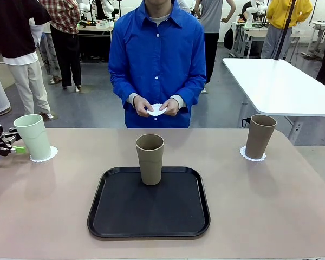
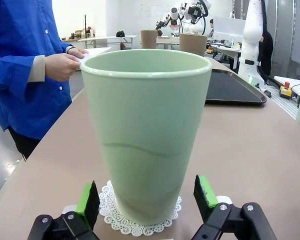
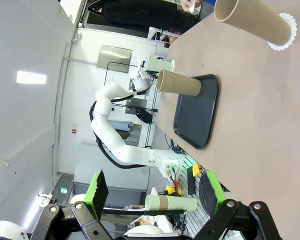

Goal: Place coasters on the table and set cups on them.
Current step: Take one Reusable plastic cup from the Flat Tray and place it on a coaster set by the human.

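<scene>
A mint green cup (image 1: 33, 136) stands on a white lacy coaster (image 1: 43, 154) at the table's (image 1: 271, 206) far left. My left gripper (image 1: 5, 142) is beside it, open. In the left wrist view the fingers (image 2: 87, 202) flank the cup's (image 2: 146, 130) base with gaps on both sides. One taupe cup (image 1: 259, 136) stands on a coaster (image 1: 252, 156) at the right. Another taupe cup (image 1: 150, 158) stands on the black tray (image 1: 149, 216). The person's hands hold a third coaster (image 1: 156, 110). My right gripper (image 3: 155, 189) is open and holds nothing.
The black tray lies at the table's middle front. The person stands at the far edge, hands above it. A white table (image 1: 281, 84) stands behind at the right. The right wrist view shows the right-hand cup (image 3: 250, 22), the tray (image 3: 197, 112) and the left arm (image 3: 110, 115) farther off.
</scene>
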